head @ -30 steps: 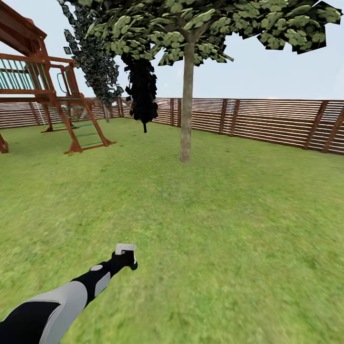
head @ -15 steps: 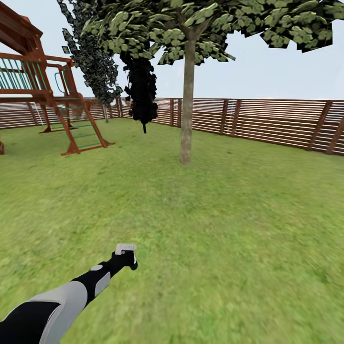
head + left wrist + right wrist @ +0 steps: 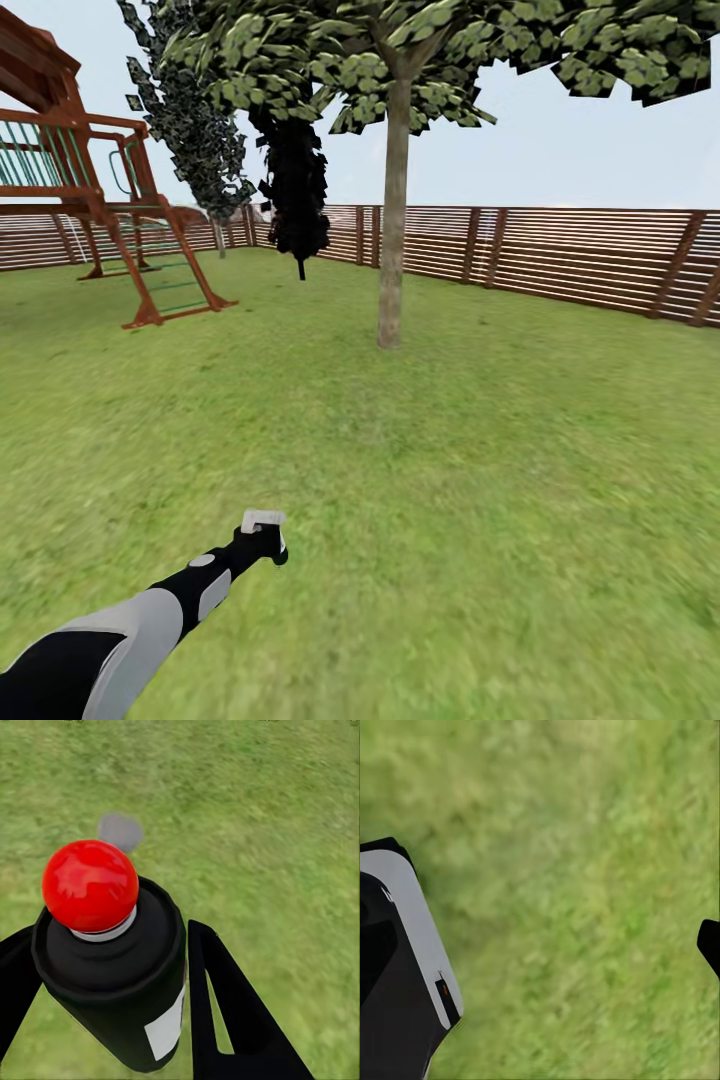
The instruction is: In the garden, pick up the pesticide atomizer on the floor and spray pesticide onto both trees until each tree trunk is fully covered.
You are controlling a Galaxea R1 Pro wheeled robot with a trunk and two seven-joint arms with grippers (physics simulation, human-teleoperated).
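At far left stands the playset (image 3: 95, 190), with the fence (image 3: 560, 255) running behind it and on to the right. Low on the left, the left arm reaches forward over the lawn (image 3: 480, 480), and its left gripper (image 3: 262, 535) is pinched on the atomizer (image 3: 112, 960): in the left wrist view the dark can with its red top sits between the two black fingers (image 3: 225, 1012), which press its sides. In the head view the red top of the atomizer does not show above the wrist. Ahead, near the middle, is one tree (image 3: 400, 60) with a bare trunk (image 3: 391, 210), well apart from the robot; no white specks can be made out on its bark from here. A dark narrow column (image 3: 297, 185) stands left of it and is not the target. The step in hand looks like the approach to this trunk. To do it well, the base should roll straight on until the trunk is near, keeping the can upright and the grip firm, then aim the nozzle at the bark and sweep from low to high, and work round the trunk so no side is missed. In the right wrist view one black tip of the right gripper (image 3: 709, 945) shows over grass; whether it is spread I cannot tell.
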